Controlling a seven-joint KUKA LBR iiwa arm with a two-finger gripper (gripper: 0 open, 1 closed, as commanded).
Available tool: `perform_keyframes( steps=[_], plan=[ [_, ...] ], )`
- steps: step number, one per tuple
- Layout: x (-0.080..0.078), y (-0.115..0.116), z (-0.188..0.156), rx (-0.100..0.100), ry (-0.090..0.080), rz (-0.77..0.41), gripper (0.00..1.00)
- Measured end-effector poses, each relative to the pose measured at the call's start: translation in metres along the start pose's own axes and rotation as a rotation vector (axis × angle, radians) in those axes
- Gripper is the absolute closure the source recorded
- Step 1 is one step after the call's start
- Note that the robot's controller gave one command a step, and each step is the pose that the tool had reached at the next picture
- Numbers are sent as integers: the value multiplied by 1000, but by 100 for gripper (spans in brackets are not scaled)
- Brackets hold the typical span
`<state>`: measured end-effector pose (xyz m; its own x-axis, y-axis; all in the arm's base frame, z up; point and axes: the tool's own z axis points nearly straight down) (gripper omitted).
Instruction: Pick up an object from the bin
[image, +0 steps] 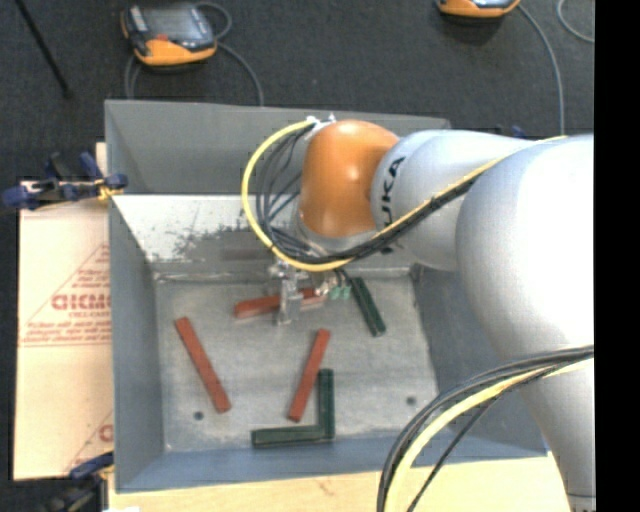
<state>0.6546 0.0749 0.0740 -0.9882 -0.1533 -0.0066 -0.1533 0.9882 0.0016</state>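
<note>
The pincer hangs low in the rear middle of the grey bin, right at a short red stick that lies flat and nearly crosswise on the floor near the back wall. The stick's left end pokes out beside the tool, and its middle is hidden by it. Whether the pincer is spread, pressed together or pinching that stick I cannot tell, because the arm's orange cover and looped cables stand over it. The arm comes down steeply from above, which I judge suits a thin, flat piece that is best taken across its narrow width. Just to the right lies a dark green stick, slanted and near enough to be nudged. The rest lie flat: a long red stick at the left, another red stick in the middle, and a green L-shaped piece at the front. That scatter leaves room around the short red stick, so the step in hand is probably securing it before any lift.
</note>
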Motion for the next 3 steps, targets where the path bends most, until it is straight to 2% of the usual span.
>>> perform_keyframes(
  steps=[1, 3],
  plan=[
    [1, 0, -10, 0, 5, 0, 100],
    [-1, 0, -33, 0, 1, 0, 100]
  ],
)
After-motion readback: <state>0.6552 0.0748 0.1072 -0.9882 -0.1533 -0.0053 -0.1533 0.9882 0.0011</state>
